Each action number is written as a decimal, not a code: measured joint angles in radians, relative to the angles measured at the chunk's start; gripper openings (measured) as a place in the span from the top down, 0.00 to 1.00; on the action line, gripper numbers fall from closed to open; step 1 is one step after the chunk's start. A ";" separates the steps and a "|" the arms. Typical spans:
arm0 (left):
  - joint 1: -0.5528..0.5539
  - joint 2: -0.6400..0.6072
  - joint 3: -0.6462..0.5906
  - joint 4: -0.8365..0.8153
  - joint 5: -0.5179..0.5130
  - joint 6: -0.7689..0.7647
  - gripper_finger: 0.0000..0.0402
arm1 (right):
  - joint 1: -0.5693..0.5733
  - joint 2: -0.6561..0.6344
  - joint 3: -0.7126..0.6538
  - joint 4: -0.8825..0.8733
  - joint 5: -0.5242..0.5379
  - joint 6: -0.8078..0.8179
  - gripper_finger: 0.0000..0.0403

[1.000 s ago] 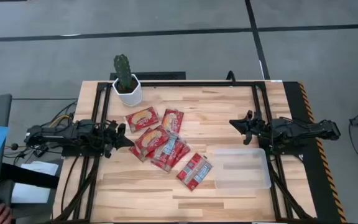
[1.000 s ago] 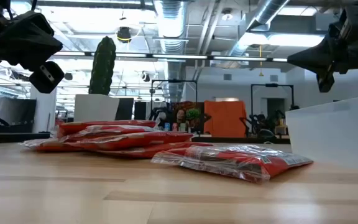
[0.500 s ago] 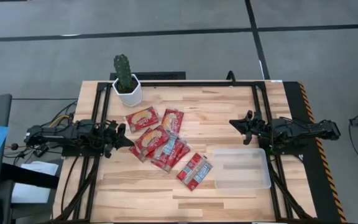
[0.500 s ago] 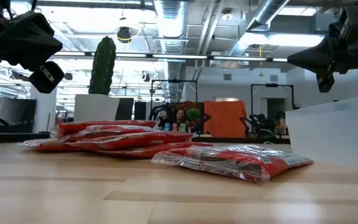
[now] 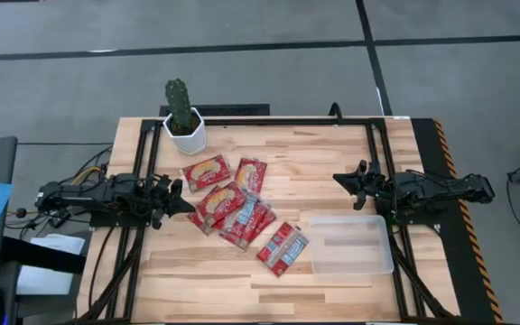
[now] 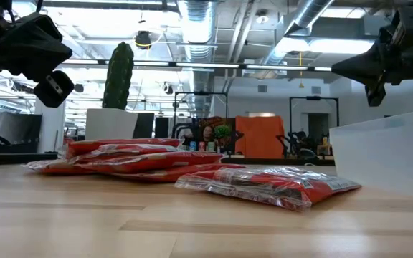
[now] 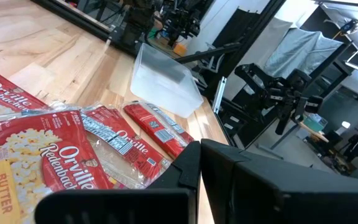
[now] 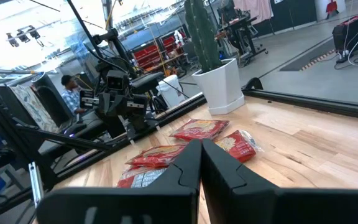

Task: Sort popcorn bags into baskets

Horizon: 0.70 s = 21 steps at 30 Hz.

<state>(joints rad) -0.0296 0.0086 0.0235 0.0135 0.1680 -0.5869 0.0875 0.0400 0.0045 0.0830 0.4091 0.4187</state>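
- While both arms hang above the wooden table (image 5: pixel 332 153), the left gripper (image 5: pixel 181 200) sits by the left edge and the right gripper (image 5: pixel 341 181) by the right edge, each with its fingers pressed together and holding nothing.
- Toward the front right corner lies the clear basket (image 5: pixel 351 245), with no bag inside.
- Overlapping mid-table are the red popcorn bags (image 5: pixel 233 208), one (image 5: pixel 282 247) just beside the basket.
- At the back left corner stands a potted cactus (image 5: pixel 183 116).

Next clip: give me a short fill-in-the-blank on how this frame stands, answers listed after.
1. The clear tray holds ____ popcorn bags.
2. The white pot holds a ____.
3. The bag nearest the tray lies on the tray's ____ side in the high view.
4. Both the left gripper and the right gripper are ____.

Answers: no; cactus; left; shut
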 joint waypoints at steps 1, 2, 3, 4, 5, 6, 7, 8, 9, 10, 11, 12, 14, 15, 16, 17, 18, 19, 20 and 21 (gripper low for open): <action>0.000 0.000 0.000 0.000 0.000 0.000 1.00 | 0.000 0.000 0.000 0.000 0.000 0.000 0.91; 0.000 0.000 0.000 0.000 0.000 0.000 1.00 | 0.000 0.000 0.000 0.000 0.000 0.000 0.91; 0.000 0.000 0.000 0.000 0.000 0.000 1.00 | 0.000 0.000 0.000 0.000 0.000 0.000 0.91; 0.000 0.000 0.000 0.000 0.000 0.000 1.00 | 0.000 0.000 0.000 0.000 0.000 0.000 0.91; 0.000 0.000 0.000 0.000 0.000 0.000 1.00 | 0.000 0.000 0.000 0.000 0.000 0.000 0.91; 0.000 0.000 0.000 0.000 0.000 0.000 1.00 | 0.000 0.000 0.000 0.000 0.000 0.000 0.91; 0.000 0.000 0.000 0.000 0.000 0.000 1.00 | 0.000 0.000 0.000 0.000 0.000 0.000 0.91; 0.000 0.000 0.000 0.000 -0.002 0.000 1.00 | 0.000 0.000 0.000 0.000 0.000 0.000 0.91; 0.000 0.000 0.000 0.000 -0.016 0.000 1.00 | 0.000 0.000 0.000 0.000 0.000 0.000 0.91; 0.000 0.000 0.000 -0.001 -0.033 0.000 1.00 | 0.000 0.000 0.000 0.000 0.000 0.000 0.91; 0.000 0.000 0.000 -0.003 -0.052 0.000 1.00 | 0.000 0.000 0.000 0.000 0.000 0.000 0.91; 0.000 0.000 0.000 -0.004 -0.072 0.000 1.00 | 0.000 0.000 0.000 0.000 0.000 0.000 0.91; 0.000 0.000 0.000 -0.003 -0.117 0.000 1.00 | 0.000 0.000 0.000 0.000 0.000 0.000 0.91; 0.000 0.000 0.000 -0.004 -0.146 0.000 1.00 | 0.000 0.000 0.000 0.000 0.000 0.000 0.91; 0.000 0.000 0.000 -0.005 -0.171 0.000 1.00 | 0.000 0.000 0.000 0.000 0.000 0.000 0.91; 0.000 0.000 0.000 -0.010 -0.187 -0.003 1.00 | 0.000 0.000 0.000 0.000 0.000 0.000 0.91; 0.000 0.000 0.000 -0.012 -0.200 -0.013 1.00 | 0.000 0.000 0.000 0.000 0.000 0.000 0.91; 0.000 0.000 0.000 -0.008 -0.212 -0.041 1.00 | 0.000 0.000 0.000 0.000 0.000 0.000 0.91; 0.000 0.000 0.000 -0.004 -0.222 -0.083 1.00 | 0.000 0.000 0.000 0.000 0.000 0.000 0.91; 0.000 0.000 0.000 -0.003 -0.235 -0.121 1.00 | 0.000 0.000 0.000 0.000 0.000 0.000 0.91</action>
<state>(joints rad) -0.0296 0.0086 0.0231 0.0105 -0.0665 -0.7080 0.0872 0.0402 0.0045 0.0829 0.4090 0.4187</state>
